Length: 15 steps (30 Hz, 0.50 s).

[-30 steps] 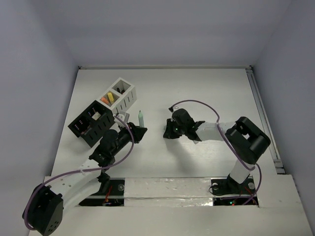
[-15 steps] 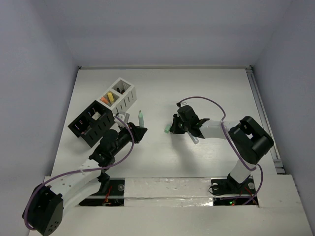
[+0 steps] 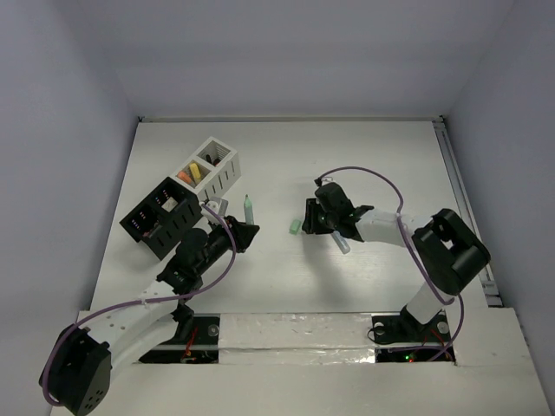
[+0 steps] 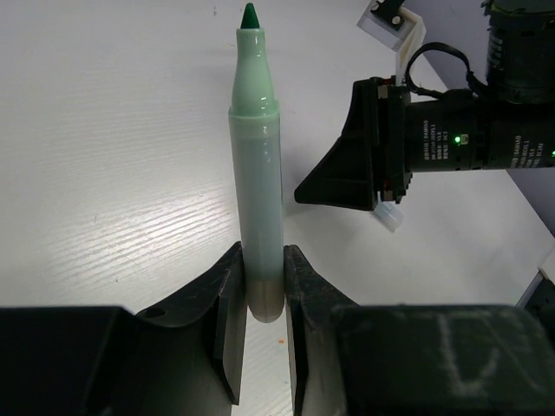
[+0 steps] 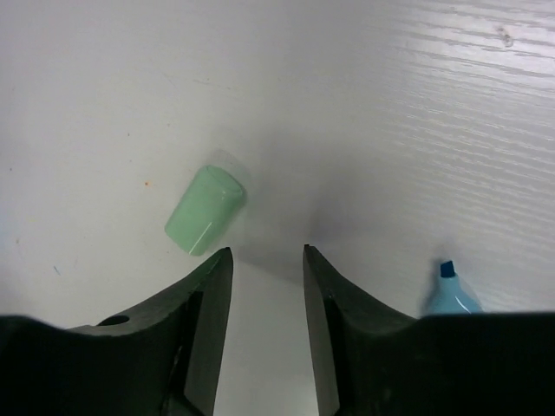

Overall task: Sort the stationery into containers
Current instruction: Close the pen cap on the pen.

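Your left arm reaches from its near-left base toward the middle, its gripper (image 4: 263,264) clamped on the butt end of a green marker (image 4: 257,147). Your right arm bends leftward from its near-right base. Its gripper (image 5: 265,256) points down, jaws slightly parted and empty.

We see soft, cool, even light from overhead on the table (image 3: 364,165), and the shadows under the arms are faint. In the left wrist view glare streaks the table at 9 o'clock. A highlight runs down the green marker (image 4: 258,173), and the left tool (image 4: 261,286) is dark and soft-focused at 6 o'clock. From the right tool (image 5: 267,260) a blurred grey shadow spreads toward 12 o'clock.
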Available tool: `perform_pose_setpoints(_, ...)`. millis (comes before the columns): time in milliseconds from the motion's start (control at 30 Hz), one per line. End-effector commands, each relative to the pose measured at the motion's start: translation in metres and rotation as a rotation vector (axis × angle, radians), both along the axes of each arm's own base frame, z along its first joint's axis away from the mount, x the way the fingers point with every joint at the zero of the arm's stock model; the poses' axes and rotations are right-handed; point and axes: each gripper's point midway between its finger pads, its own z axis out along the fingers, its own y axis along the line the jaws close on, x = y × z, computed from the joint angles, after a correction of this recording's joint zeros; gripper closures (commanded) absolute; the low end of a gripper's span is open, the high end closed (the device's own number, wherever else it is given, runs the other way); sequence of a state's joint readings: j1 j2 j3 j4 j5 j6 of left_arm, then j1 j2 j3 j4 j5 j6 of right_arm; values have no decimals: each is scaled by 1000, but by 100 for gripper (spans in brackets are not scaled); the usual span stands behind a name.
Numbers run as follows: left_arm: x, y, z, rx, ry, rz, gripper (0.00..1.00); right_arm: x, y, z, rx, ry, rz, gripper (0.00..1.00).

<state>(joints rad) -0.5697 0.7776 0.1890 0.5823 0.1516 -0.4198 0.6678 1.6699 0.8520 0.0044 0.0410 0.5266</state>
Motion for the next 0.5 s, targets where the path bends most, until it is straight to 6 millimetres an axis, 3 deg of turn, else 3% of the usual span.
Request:
perform_pose_setpoints(0, 1, -2, 12, -22, -45, -8, 100, 9, -6, 37, -8, -77, -11, 55)
perform_pose_setpoints(200, 1, -1, 13, -22, -47, -5, 100, 15, 12, 52, 36, -90, 21, 44)
perform_pose_setpoints(300, 1, -1, 13, -21, -48, -4, 100, 14, 29, 49, 40, -68, 58, 41)
perform_pose_setpoints(467, 1, 0, 13, -22, -49, -4, 100, 17, 38, 32, 33, -23, 70, 41)
